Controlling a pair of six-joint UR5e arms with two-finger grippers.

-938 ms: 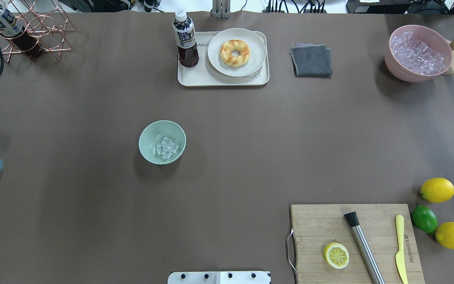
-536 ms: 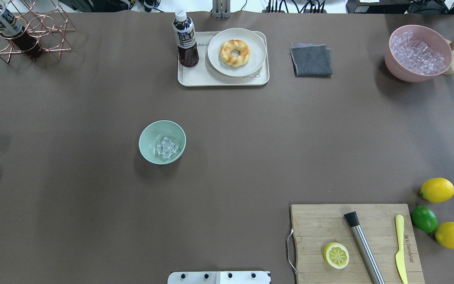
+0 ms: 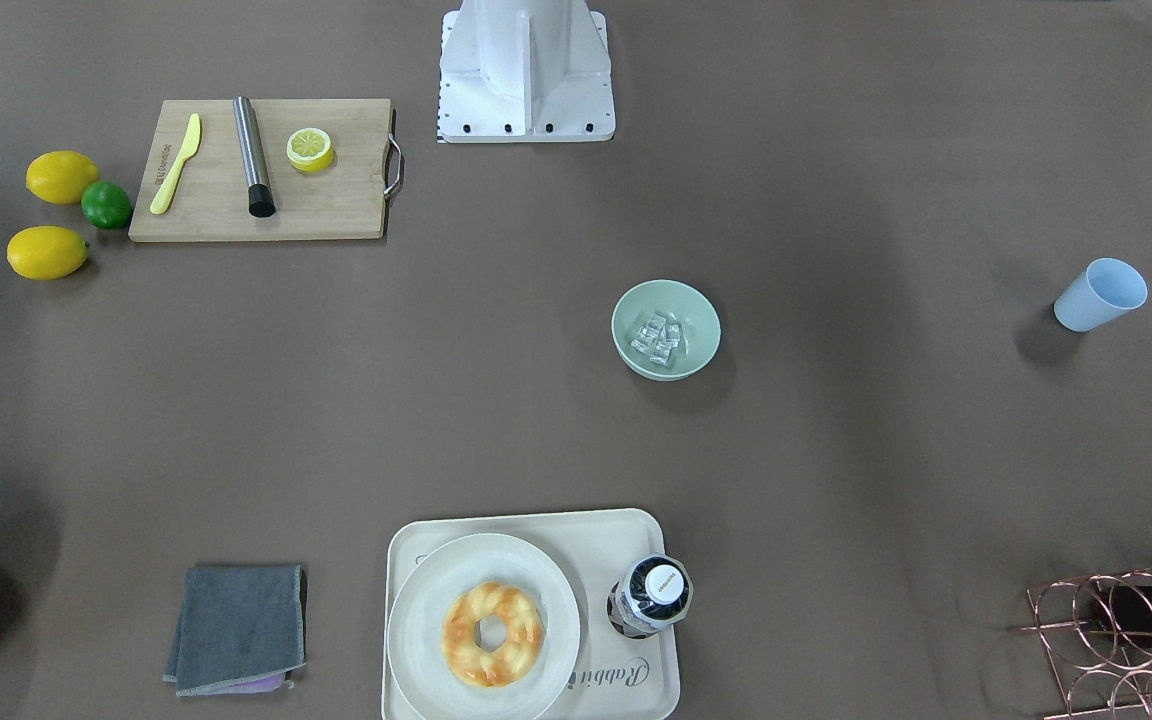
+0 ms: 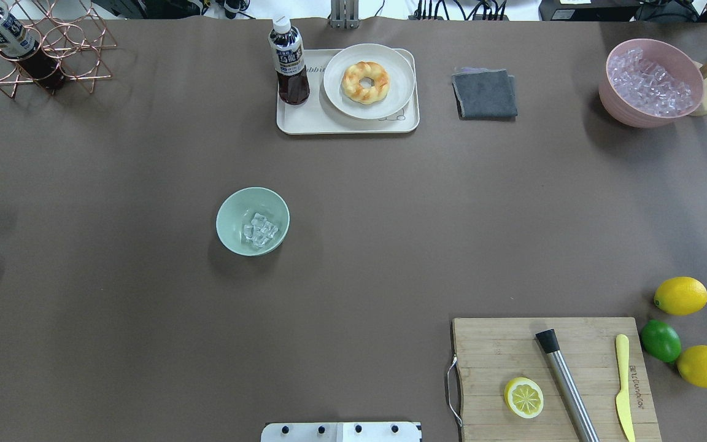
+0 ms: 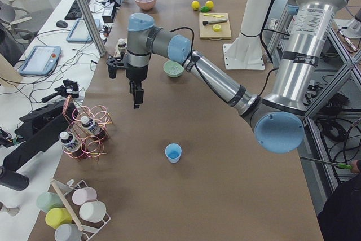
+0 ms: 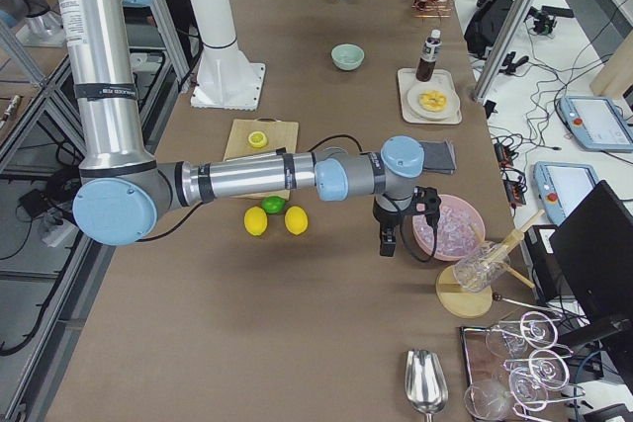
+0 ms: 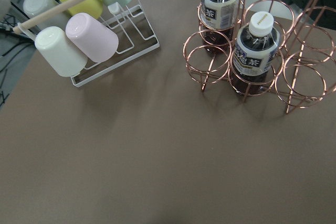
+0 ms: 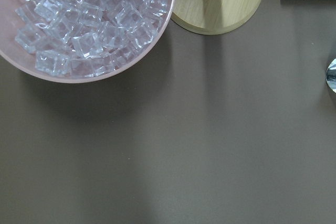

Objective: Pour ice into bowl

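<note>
Nearest the robot, the board [image 4: 513,362] and its lemon things lie well apart from the work. Mid-table the bowl [image 4: 231,212] stands upright and alone, open to a pour from any side. The ice [image 4: 259,230] lies heaped in its bottom, so I judge the pour done. The cup [image 3: 1099,294] stands upright towards the left end and looks empty. It is probably the pouring vessel, parked clear of the bowl.

The left gripper [image 5: 137,101] hangs fingers-down over bare table near the bottle rack [image 5: 90,136]. Nothing shows in it, and it is open. The right gripper [image 6: 388,242] hovers just beside the tub [image 4: 612,101], and whether it is parted or closed cannot be told. The tub, at the far right, is full of spare ice.
</note>
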